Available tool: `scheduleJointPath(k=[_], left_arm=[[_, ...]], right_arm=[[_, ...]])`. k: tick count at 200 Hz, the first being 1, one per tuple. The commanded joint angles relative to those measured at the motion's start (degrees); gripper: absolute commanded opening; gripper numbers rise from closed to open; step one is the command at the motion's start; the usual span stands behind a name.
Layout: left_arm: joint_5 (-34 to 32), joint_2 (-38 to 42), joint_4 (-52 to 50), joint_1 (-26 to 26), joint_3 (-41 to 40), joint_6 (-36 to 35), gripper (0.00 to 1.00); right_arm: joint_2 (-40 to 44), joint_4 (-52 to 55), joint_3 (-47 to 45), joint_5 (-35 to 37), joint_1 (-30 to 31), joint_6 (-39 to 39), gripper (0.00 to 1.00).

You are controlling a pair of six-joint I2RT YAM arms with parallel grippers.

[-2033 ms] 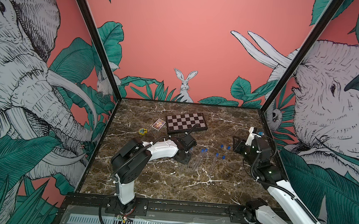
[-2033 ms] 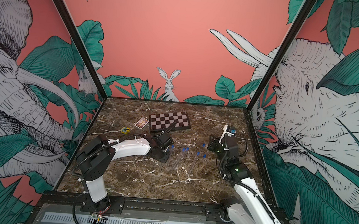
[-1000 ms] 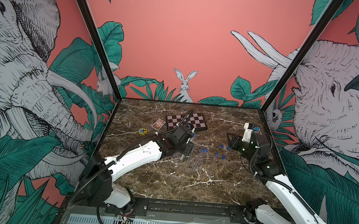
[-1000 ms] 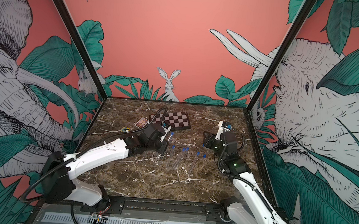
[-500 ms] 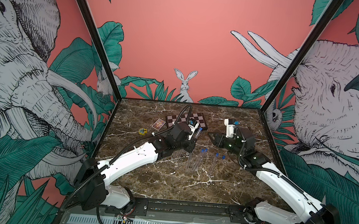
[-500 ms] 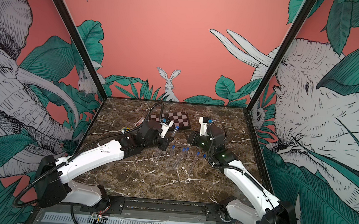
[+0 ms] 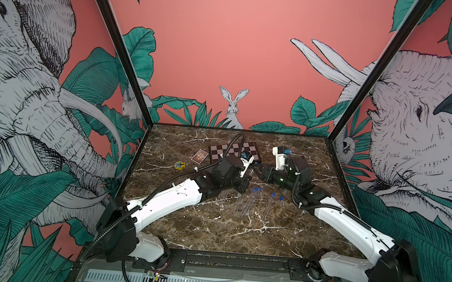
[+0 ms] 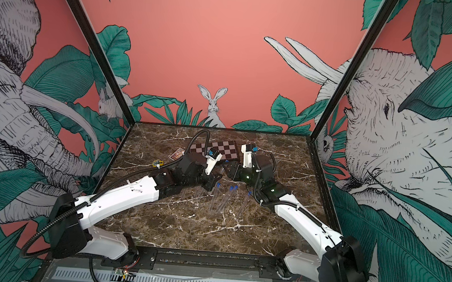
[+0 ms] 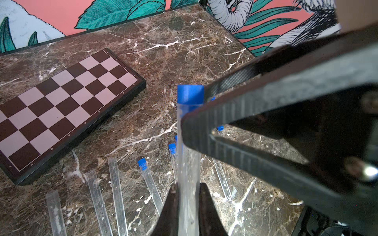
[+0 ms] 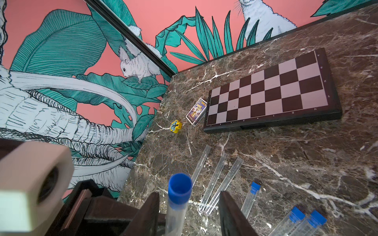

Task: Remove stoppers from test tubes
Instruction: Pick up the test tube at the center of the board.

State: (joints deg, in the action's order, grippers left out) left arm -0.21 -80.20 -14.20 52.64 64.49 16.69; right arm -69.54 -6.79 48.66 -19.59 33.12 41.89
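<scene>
Inspector: State the arm pose from the front rail point(image 7: 238, 260).
Technician: The left arm point(image 7: 172, 197) and right arm point(image 7: 344, 223) both reach forward, high over the worktop point(image 7: 213, 228), and converge at its centre. The wrists are turned inward, so the grippers meet at one held test tube, the right above the left.

Inspector: What lies beneath them?
Technician: Three open test tubes point(image 10: 216, 177) lie side by side. Just beside them lie capped test tubes point(image 10: 250, 201), their blue stoppers point(image 10: 255, 187) pointing toward the back wall.

Inspector: Gripper condition?
Technician: The left gripper point(image 9: 188, 192) is clenched on the lower body of the held test tube point(image 9: 188, 163), which is raised clear of the worktop. Its stopper point(image 9: 190, 94) is seated in the far end. The right gripper point(image 10: 188, 193) is released. Its jaws stand apart on either side of that tube, just below the stopper. A clear gap shows on one side; contact on the other cannot be confirmed.

Inspector: Any legible marking?
Technician: Past the grippers, the chessboard point(image 10: 266, 92) carries the letters a to h along one long border. The marks on its short border are too small to read. The card pack point(image 10: 196, 111) just beside it is colour-printed, text illegible. The yellow toy clock point(image 10: 176, 126), near the pack, shows a blue dial with hands.
</scene>
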Motion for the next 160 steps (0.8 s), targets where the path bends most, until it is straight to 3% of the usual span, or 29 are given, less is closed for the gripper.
scheduleJointPath(k=[1,27,65,97,122,160], left_arm=[[0.8,0.1,1.9,0.4,1.5,0.1,0.07],[0.7,-0.1,2.0,0.5,1.4,0.1,0.08],[0.4,-0.1,1.7,0.5,1.3,-0.1,0.1],[0.3,0.1,1.7,0.5,1.0,-0.4,0.27],[0.1,0.2,2.2,0.6,0.6,-1.0,0.44],[1.4,-0.5,4.5,0.6,-0.2,-1.3,0.47]], right_arm=[[-1.0,-3.6,1.9,-0.8,0.8,1.2,0.43],[-2.1,-4.9,2.4,-1.5,1.2,1.6,0.34],[-1.8,-5.5,2.3,-1.4,1.3,2.0,0.14],[-0.8,-5.4,1.9,-0.9,1.4,2.2,0.03],[1.1,-5.4,1.2,0.6,1.5,2.5,0.02],[4.8,-5.6,-0.5,3.1,1.5,3.8,0.02]])
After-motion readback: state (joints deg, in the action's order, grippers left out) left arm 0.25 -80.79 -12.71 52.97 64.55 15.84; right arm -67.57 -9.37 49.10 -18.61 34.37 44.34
